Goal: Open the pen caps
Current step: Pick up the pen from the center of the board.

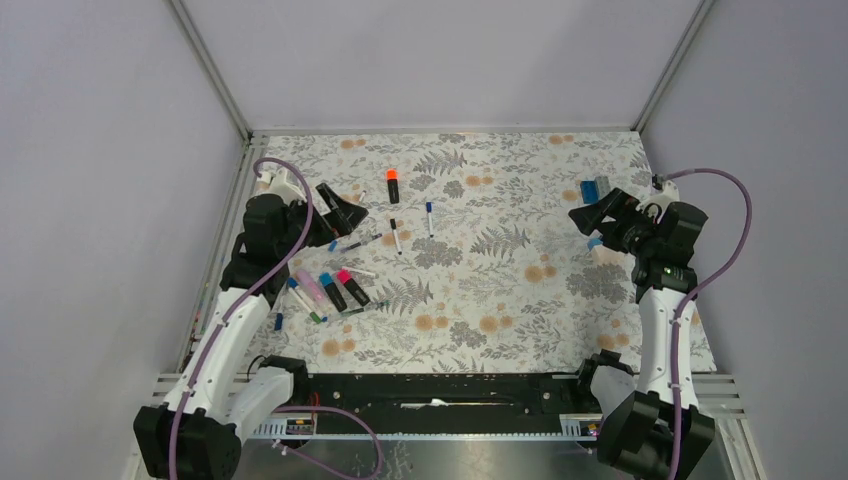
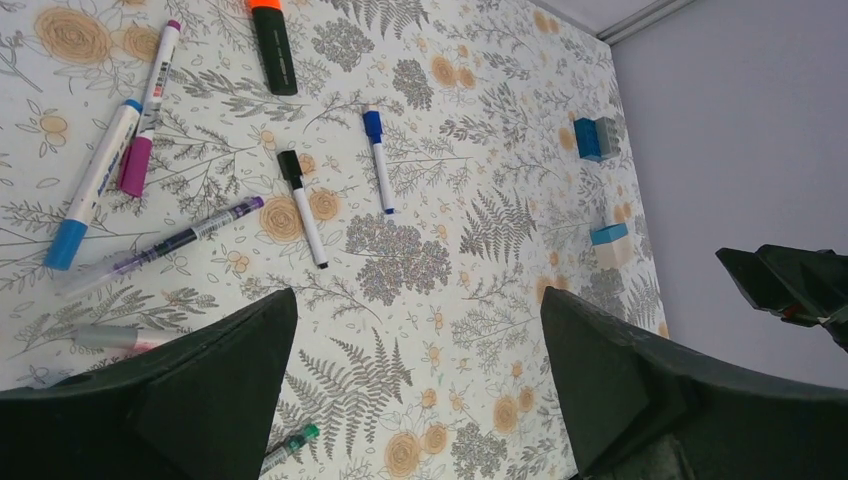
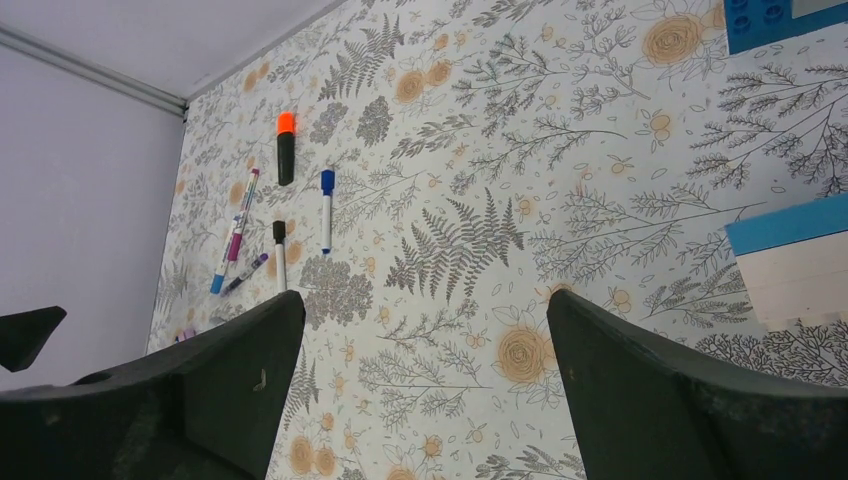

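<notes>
With my left claw (image 2: 418, 325) and right claw (image 3: 425, 320) both spread wide and empty above the floral-printed surface (image 2: 480, 130), I judge this is still the approach, with no cap pulled yet. Just ahead of the left claw lies a thin white pen (image 2: 306, 215) with a slim black cap (image 2: 290, 165), a blue-capped thin pen (image 2: 378, 160) beside it, and farther on a chunky black highlighter (image 2: 274, 55) with a stubby orange cap (image 3: 286, 123). All lie well apart from the right claw, so next I'd pinch one barrel and bring the other claw to its cap.
</notes>
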Robot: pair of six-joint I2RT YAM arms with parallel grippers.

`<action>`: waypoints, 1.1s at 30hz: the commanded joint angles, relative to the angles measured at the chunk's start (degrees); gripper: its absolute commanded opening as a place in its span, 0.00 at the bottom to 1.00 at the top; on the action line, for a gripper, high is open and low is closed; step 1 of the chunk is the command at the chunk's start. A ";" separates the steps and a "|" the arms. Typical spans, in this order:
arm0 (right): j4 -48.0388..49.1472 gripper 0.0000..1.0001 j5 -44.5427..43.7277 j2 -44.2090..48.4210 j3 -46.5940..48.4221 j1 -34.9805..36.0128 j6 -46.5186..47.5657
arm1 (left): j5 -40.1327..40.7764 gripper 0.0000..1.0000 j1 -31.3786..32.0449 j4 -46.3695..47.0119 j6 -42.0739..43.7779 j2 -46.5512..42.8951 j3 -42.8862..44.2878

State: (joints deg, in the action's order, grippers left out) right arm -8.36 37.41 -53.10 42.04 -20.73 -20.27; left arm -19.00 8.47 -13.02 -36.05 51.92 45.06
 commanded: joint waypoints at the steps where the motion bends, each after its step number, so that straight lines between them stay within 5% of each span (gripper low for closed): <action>1: 0.24 0.98 -0.15 -0.45 2.44 0.25 -0.97 | 0.24 0.99 -0.39 -0.12 -1.94 1.56 1.61; 7: 3.37 0.98 5.65 -0.08 -0.05 0.25 3.03 | 0.43 0.99 0.17 -0.27 -1.88 2.56 1.22; 12: 1.93 0.98 19.25 -0.46 0.77 0.84 15.50 | 5.75 0.99 7.26 -0.30 0.48 5.38 2.16; 17: -11.67 0.98 17.89 -4.54 6.98 7.85 31.17 | 24.67 0.99 20.48 -3.75 1.58 14.07 8.54; 21: -10.96 0.98 20.57 -5.24 5.13 7.99 33.92 | 32.63 0.99 27.07 -3.22 0.90 25.59 14.68; 33: -9.57 0.99 12.20 -4.87 1.29 7.90 35.30 | 36.12 0.99 29.96 -6.75 2.39 54.04 35.30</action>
State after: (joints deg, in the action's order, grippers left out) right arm -18.35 53.67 -57.36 42.87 -12.91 13.21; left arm 13.78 37.98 -19.42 -34.65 100.90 73.80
